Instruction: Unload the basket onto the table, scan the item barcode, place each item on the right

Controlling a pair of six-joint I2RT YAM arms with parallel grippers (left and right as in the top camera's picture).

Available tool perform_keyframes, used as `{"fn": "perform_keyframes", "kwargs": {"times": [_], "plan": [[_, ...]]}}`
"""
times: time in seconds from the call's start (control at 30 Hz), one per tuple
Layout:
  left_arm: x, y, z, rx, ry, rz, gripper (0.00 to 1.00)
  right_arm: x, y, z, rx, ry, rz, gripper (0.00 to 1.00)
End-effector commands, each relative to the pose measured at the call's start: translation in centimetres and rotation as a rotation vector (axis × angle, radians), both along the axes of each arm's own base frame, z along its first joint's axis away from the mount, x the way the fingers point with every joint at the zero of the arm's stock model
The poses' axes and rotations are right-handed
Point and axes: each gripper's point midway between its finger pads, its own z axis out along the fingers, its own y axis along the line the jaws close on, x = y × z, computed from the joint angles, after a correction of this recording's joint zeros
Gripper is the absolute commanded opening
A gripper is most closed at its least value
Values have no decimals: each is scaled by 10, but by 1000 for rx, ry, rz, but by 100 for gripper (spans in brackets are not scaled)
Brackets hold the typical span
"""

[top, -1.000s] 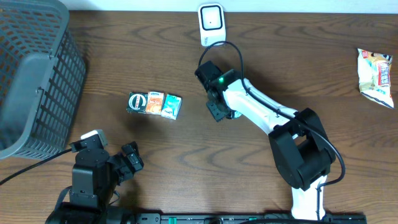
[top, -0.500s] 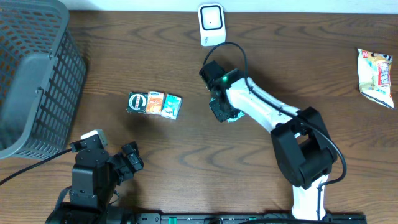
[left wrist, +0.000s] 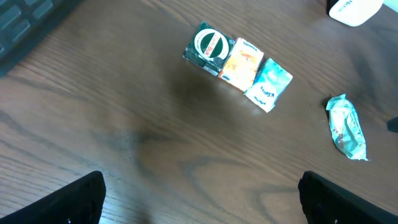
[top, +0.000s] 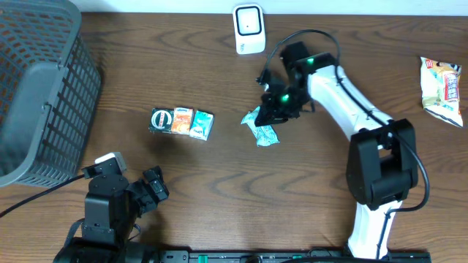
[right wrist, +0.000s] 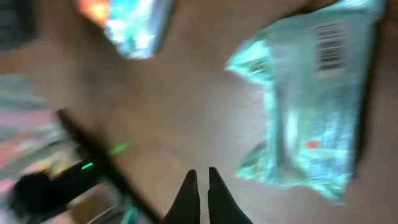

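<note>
Dark wooden counter (top: 219,168): teal packet (top: 261,131) lies mid-counter, barcode showing, just beside the right pincer (right wrist: 200,180), clenched on nothing. Left pincer (top: 153,188) rests released, near left.

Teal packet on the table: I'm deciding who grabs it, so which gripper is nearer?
Right. The right gripper is shut just beside the teal packet, not holding it. The left gripper is open and far away, at the overhead view's lower left.

Table (top: 219,190): dark brown wood-grain top, matte, filling nearly the whole overhead view. Lighting soft and even, shadows faint. Pale strip (top: 146,6): narrow off-white band along the table's far edge, possibly a wall.
</note>
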Motion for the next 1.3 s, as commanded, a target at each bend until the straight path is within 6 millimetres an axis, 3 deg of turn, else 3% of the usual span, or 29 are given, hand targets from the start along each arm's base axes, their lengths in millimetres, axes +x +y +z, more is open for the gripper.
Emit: {"fn": "perform_keyframes", "kwargs": {"times": [0.0,0.4,0.53,0.73,1.03,1.17,1.27], "plan": [[0,1,2,2,-7,3,98,-10,14,22,201,32,51,1],[0,1,2,2,-7,3,98,-45,8,-25,247,149,24,1],[0,1,2,2,-7,3,98,-37,-10,-38,176,127,-7,6],[0,1,2,2,-7,3,97,-19,-54,-59,-23,145,-144,13],[0,1,2,2,-7,2,97,-1,-79,-32,-255,55,-117,33],[0,1,2,2,-7,3,98,8,-71,-8,-318,-42,-75,46],[0,1,2,2,-7,2,98,9,-59,4,-349,-111,-35,66]]}}
